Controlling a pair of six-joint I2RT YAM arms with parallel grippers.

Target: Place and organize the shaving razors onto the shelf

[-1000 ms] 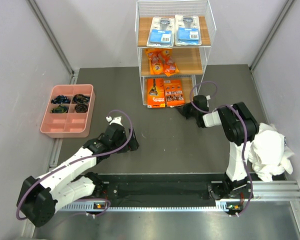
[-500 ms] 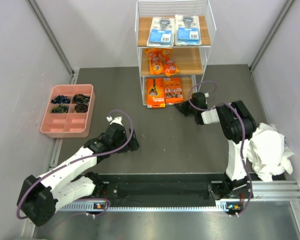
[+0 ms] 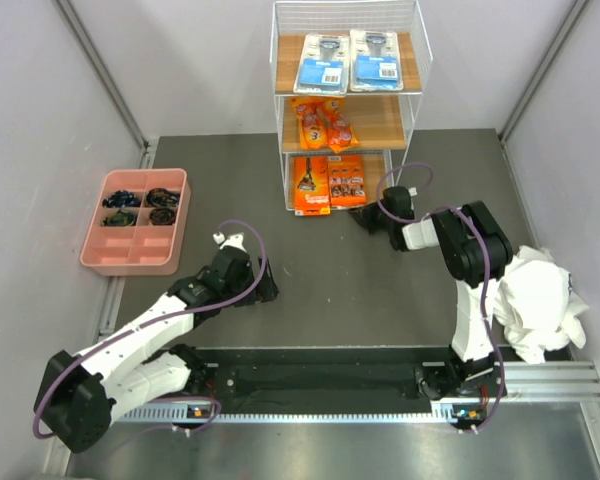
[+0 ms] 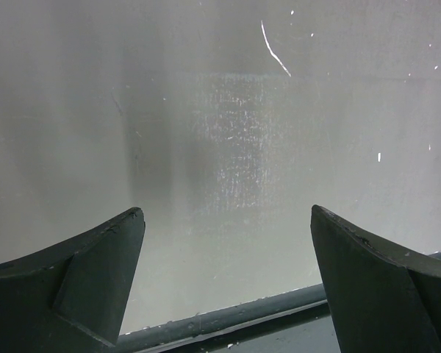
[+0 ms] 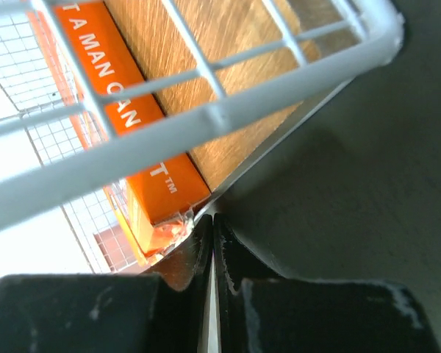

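Your right tool (image 5: 212, 219) is pressed together at the bottom right corner of the shelf (image 3: 380, 120), beside the orange card (image 3: 348, 182) (lowest board). All six razor packs (image 3: 322, 62) lie on the shelf. Your left tool (image 4: 226, 212) stands wide apart over the worktop (image 3: 330, 270), well clear of the shelf.

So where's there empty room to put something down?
The right half of the middle board, beside the orange pouches, is bare. So is the dark table between the pink tray and the shelf. Crowded: the top board, under the blue blister cards.
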